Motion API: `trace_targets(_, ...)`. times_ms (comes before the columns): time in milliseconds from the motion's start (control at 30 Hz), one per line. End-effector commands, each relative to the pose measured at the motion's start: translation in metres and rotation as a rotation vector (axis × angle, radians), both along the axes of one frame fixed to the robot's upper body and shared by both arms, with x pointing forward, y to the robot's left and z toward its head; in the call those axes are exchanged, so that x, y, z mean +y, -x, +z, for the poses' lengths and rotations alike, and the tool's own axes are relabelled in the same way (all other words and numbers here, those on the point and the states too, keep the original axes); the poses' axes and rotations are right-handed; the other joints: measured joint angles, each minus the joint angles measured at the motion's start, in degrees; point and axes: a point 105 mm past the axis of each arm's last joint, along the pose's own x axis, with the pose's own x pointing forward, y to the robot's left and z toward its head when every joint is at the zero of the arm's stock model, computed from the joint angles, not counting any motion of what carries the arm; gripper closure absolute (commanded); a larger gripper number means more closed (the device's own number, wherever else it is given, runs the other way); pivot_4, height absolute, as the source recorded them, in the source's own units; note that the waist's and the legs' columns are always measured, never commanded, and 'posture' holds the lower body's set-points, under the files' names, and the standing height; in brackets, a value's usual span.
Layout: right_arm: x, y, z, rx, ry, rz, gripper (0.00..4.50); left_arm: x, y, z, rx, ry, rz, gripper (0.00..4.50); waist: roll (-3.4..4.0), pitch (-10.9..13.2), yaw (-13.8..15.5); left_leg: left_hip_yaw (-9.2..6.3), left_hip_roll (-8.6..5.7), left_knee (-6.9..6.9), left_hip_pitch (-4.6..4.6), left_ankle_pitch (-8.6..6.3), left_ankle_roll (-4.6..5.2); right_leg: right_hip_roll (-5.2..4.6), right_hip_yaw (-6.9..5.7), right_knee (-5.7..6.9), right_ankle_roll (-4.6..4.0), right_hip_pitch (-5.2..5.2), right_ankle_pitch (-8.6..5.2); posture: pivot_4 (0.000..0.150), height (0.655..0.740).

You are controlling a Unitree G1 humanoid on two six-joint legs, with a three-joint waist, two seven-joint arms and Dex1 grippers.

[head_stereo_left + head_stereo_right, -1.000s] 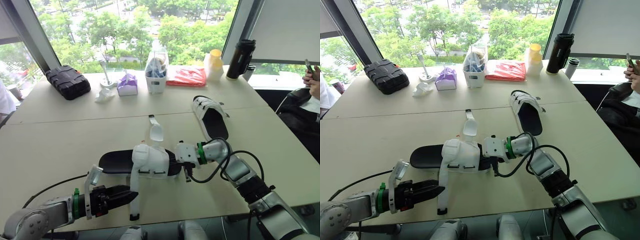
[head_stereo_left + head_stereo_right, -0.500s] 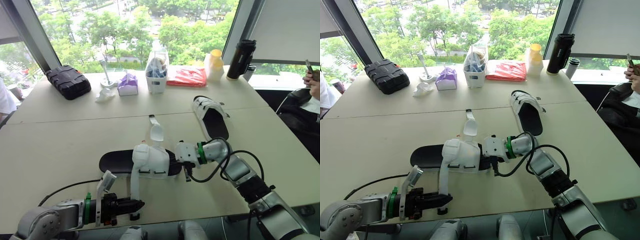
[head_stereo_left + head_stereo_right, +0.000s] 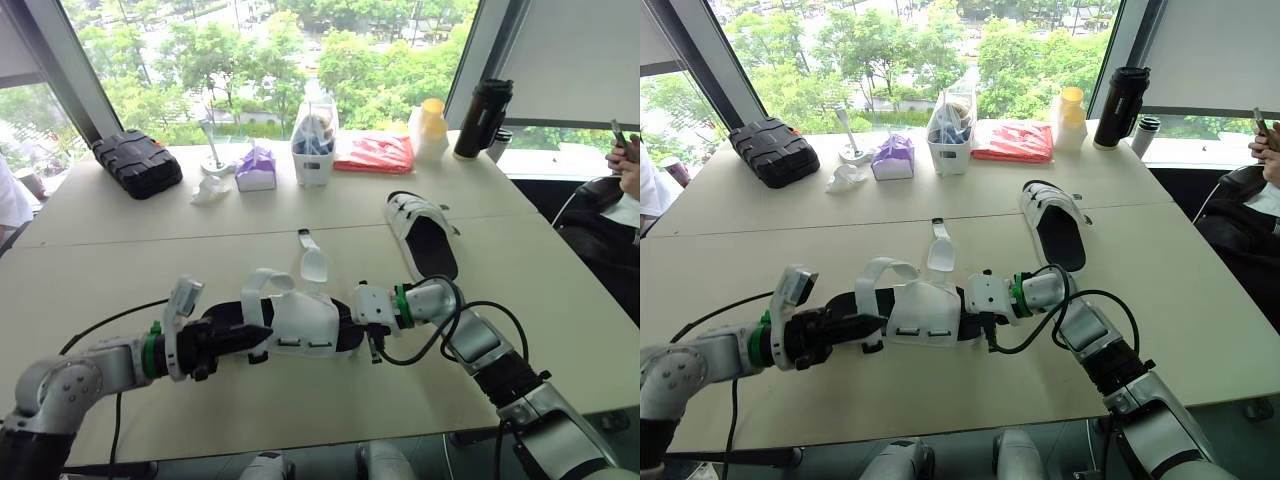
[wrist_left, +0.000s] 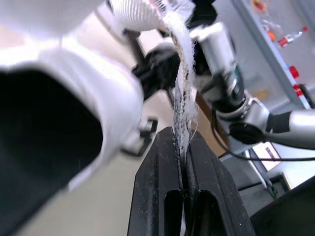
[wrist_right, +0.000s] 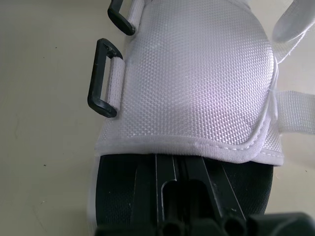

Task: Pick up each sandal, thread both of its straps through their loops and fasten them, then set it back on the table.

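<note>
**Entry: near sandal lying flat, one strap lifted**

1. Near sandal (image 3: 300, 322). We list it lying flat on the table (image 3: 90, 280), lengthwise across the front of the robot, with its black footbed running toward the robot's left and its white woven upper toward the right. Two black loops (image 5: 102, 78) stand out from one edge of the upper.

2. Strap (image 3: 250, 288). This is white webbing, raised off the sandal and curved in an arch above the footbed. A second strap (image 3: 312, 262) lies loose on the far side, pointing away from the robot.

3. Left gripper (image 4: 181, 142). We see it just beside the upper on the robot's left, over the footbed. Its jaws are closed on the frayed end of the raised strap, which runs up from between the two black fingers.

4. Right gripper (image 5: 181, 194). It sits at the sandal's end nearest the upper. Its fingers lie drawn together with no gap, over the black footbed. We cannot tell whether they press on it.

5. Second sandal (image 3: 422, 235). It rests on the table well apart from the first, farther back and to the robot's right.

6. Along the window edge of the table we see, from left to right:
   - a black case (image 3: 136, 162)
   - a purple tissue pack (image 3: 255, 168)
   - a white basket (image 3: 312, 145)
   - a red packet (image 3: 372, 153)
   - a yellow-capped bottle (image 3: 430, 128)
   - a black tumbler (image 3: 481, 118)

7. A person (image 3: 628, 175) sits at the far right.
</note>
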Motion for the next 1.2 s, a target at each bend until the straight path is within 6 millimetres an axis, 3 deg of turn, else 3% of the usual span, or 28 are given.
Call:
trace_targets(33,-0.005,-0.004,-0.005,-0.007,0.033,-0.031,4.50,-0.002,-0.015,0.009,-0.033,0.028,-0.002,4.46,0.00,0.0,-0.1,-0.01,0.00,-0.01,0.00,0.00,0.00,0.00,0.00,0.00,0.01,-0.01,0.01,0.150,0.7400)
trace_targets(200,-0.004,-0.006,-0.004,-0.012,0.027,-0.036,4.50,-0.022,-0.033,0.009,-0.040,0.055,-0.068,4.46,-0.03,0.0,0.0,0.00,-0.03,-0.01,-0.02,0.03,-0.06,0.01,0.00,-0.04,0.00,0.00,0.04,0.150,0.7400)
trace_targets(400,-0.004,-0.005,-0.004,-0.015,0.028,-0.041,4.50,-0.041,-0.032,-0.002,-0.014,0.067,-0.170,4.46,-0.03,0.0,-0.2,0.00,-0.02,-0.05,-0.03,0.04,-0.07,0.02,0.00,-0.07,0.00,-0.03,0.04,0.150,0.7400)
trace_targets(733,-0.006,-0.006,-0.003,-0.018,0.030,-0.049,4.50,-0.039,-0.023,-0.015,-0.072,-0.026,-0.256,4.46,-0.03,0.0,-0.1,-0.01,-0.02,-0.05,-0.04,0.05,-0.08,0.01,0.00,-0.08,0.00,-0.03,0.04,0.150,0.7400)
trace_targets(1200,-0.004,-0.005,-0.003,-0.016,0.026,-0.045,4.50,-0.038,-0.031,-0.022,-0.259,-0.090,-0.248,4.46,-0.04,0.0,0.0,-0.02,-0.01,-0.06,-0.04,0.05,-0.08,0.01,0.00,-0.09,0.00,-0.03,0.04,0.150,0.7400)
